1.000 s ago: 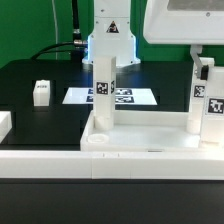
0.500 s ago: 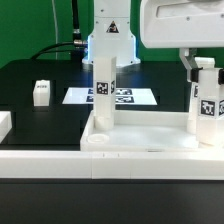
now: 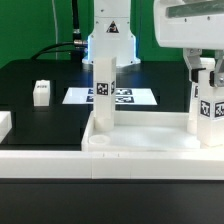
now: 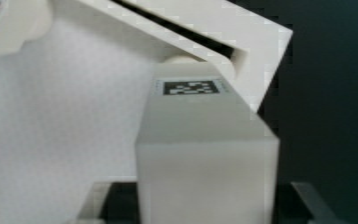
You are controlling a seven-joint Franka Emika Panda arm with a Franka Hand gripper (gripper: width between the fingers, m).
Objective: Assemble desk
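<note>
At the exterior view's right corner of the desk slab [image 3: 140,132], your gripper [image 3: 203,72] pinches an upright leg [image 3: 208,112]. It seems stiff, light and smooth, so hold its flat sides near the top.

Desk slab [image 3: 140,148] was recorded white; first leg [image 3: 104,95] and second leg [image 3: 207,110] white, each marked with black-and-white square tags. Marker board [image 3: 75,97] was printed black on white. Table [image 3: 40,120] black, backdrop [image 3: 30,25] green
</note>
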